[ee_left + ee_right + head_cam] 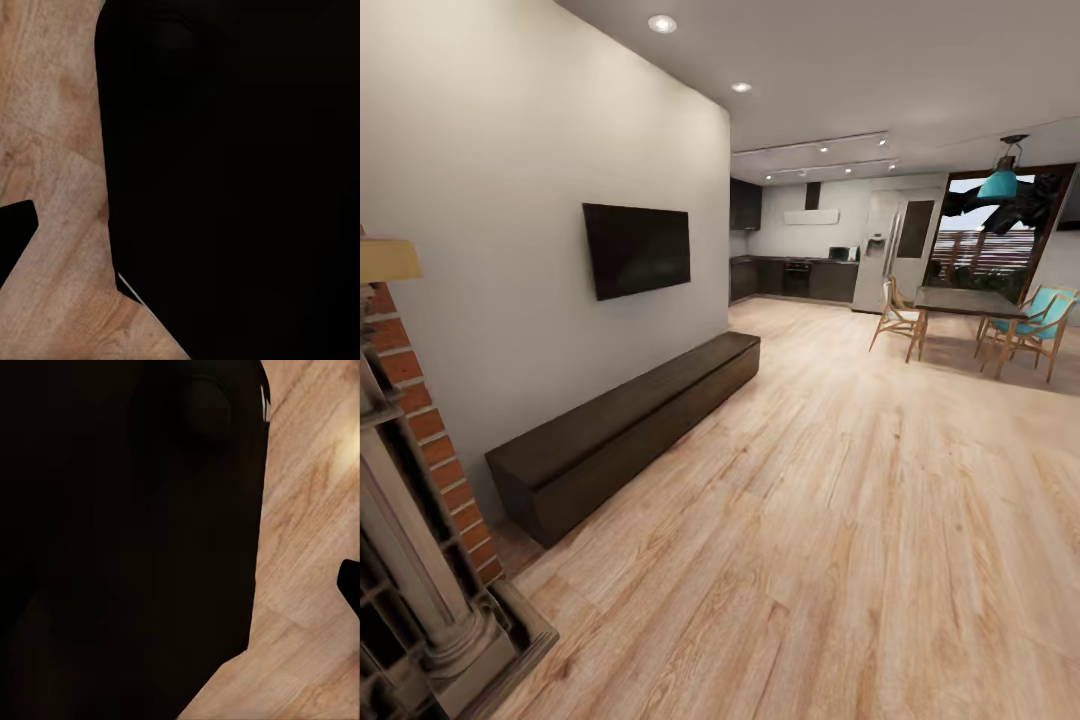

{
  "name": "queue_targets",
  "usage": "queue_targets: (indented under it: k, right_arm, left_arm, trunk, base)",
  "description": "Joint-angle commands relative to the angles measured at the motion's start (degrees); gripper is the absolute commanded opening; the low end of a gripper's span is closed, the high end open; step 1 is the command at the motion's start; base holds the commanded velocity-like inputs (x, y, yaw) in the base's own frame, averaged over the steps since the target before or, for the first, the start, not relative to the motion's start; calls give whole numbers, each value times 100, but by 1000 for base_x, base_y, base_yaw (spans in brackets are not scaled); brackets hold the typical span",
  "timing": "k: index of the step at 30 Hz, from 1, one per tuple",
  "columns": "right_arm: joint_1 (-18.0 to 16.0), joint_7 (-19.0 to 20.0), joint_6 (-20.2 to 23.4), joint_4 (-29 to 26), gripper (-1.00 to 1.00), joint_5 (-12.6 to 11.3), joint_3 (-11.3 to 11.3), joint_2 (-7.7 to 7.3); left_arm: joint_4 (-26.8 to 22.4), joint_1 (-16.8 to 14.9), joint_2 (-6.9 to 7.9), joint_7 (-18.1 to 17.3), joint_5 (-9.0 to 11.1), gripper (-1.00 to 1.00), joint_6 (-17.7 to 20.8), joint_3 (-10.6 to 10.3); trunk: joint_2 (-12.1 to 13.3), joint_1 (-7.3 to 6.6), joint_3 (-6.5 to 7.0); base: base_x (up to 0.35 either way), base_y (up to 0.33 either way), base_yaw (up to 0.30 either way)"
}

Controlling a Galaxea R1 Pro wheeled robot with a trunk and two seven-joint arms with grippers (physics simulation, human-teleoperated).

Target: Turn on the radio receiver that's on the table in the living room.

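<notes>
A wide floor point(840, 520) of light wood planks with warm grain is seen across the living room point(790, 430) in the head view. A pale, smooth wall point(510, 150) runs along the left, and a flat black television point(636, 249) is mounted on it. Below it a long, low, dark-brown bench cabinet point(630, 425) is set against the wall. At the near left a red brick fireplace point(430, 450) with a pale carved column is seen. Farther off, a dark dining table point(968, 302) is ringed by wooden chairs, two with teal seats, under a teal pendant lamp point(998, 183). A dark kitchen is seen beyond.

In each wrist view a large black shape is seen against plank flooring; whether the fingers are spread or closed cannot be told. The radio receiver's place relative to the fingers cannot be told.
</notes>
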Motion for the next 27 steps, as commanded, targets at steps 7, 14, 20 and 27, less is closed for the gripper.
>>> queue_targets:
  k: [7,14,20,27]
  right_arm:
    - [-9,-8,-20,-13,100,3,-21,17]
    - [-15,-8,-23,-18,100,2,-18,17]
    - [-13,-8,-23,-17,100,-29,-55,17]
    - [-12,-8,-95,-16,100,-50,-61,17]
  left_arm:
    - [-86,7,-8,-9,-32,100,-53,17]
    - [-103,7,-8,-8,-20,100,-134,12]
    - [-103,7,-8,-8,-19,100,-137,13]
    - [-103,7,-8,-8,-17,100,-137,8]
  trunk:
    - [1,1,1]
    - [1,1,1]
    - [1,1,1]
    - [1,1,1]
  base:
    - [0,0,0]
    - [0,0,-1]
    - [0,0,-136]
    - [0,0,-268]
